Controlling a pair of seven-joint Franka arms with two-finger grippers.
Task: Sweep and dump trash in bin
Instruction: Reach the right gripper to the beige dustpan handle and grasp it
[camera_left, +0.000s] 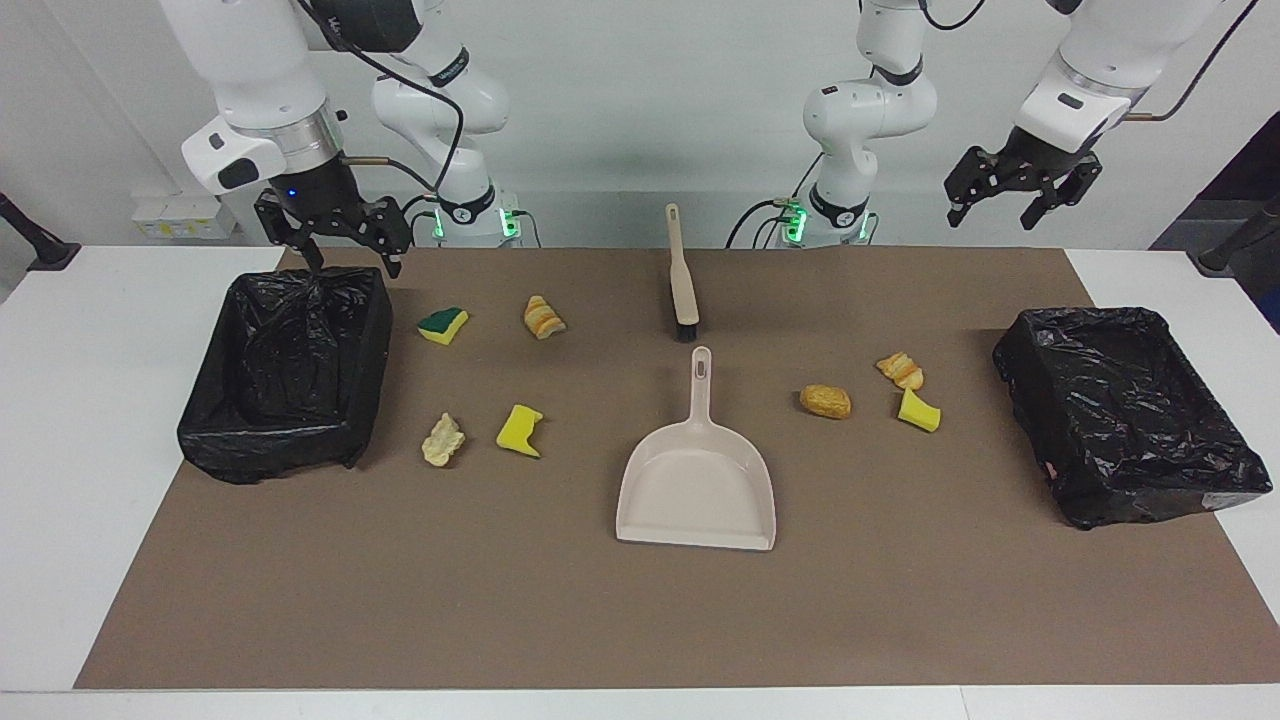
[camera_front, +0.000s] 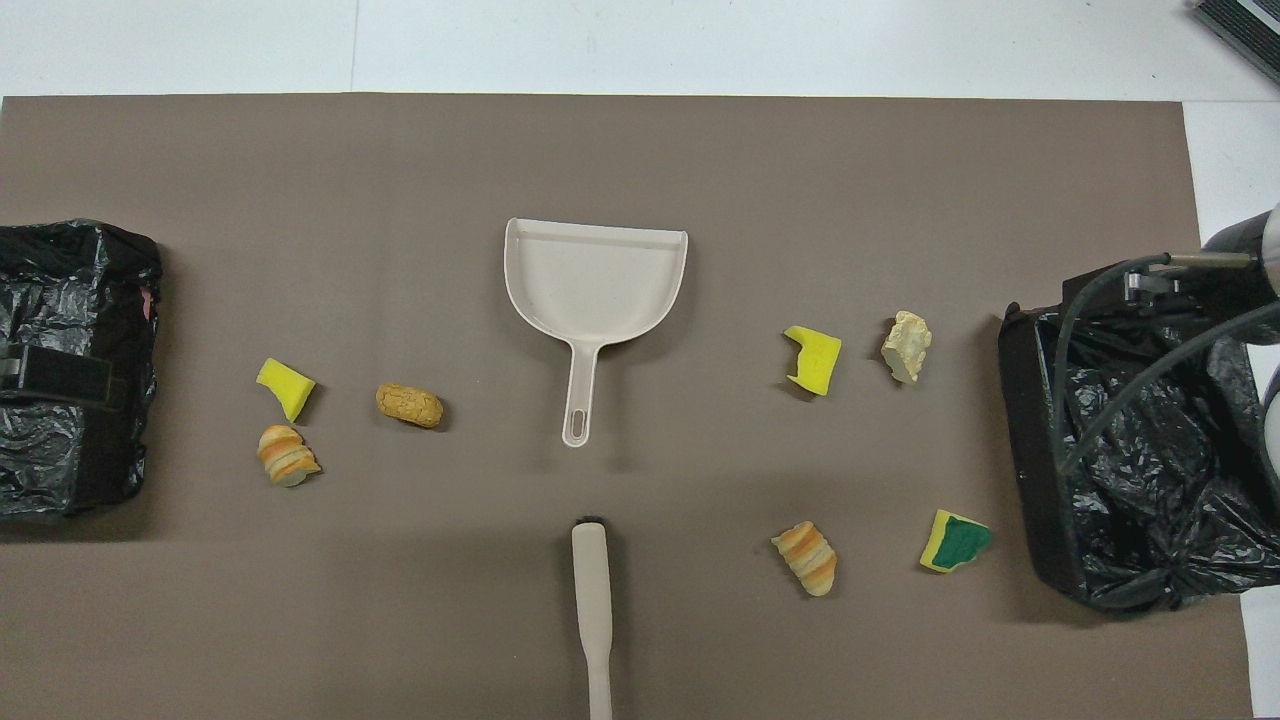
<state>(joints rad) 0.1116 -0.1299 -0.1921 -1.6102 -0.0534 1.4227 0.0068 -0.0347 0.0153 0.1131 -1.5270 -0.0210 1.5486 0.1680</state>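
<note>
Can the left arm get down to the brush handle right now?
Probably yes. The left gripper hangs open and empty, up in the air, and the brush lies alone on the mat, with nothing on or against its handle.

- No text, label, brand or number can really be made out anywhere, not on the arms, bins or anything on the surface.

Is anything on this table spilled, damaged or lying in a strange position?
Only the trash: seven scraps lie loose on the brown mat, four near one black bin, three near the other bin. Dustpan and brush lie flat, undamaged.
</note>
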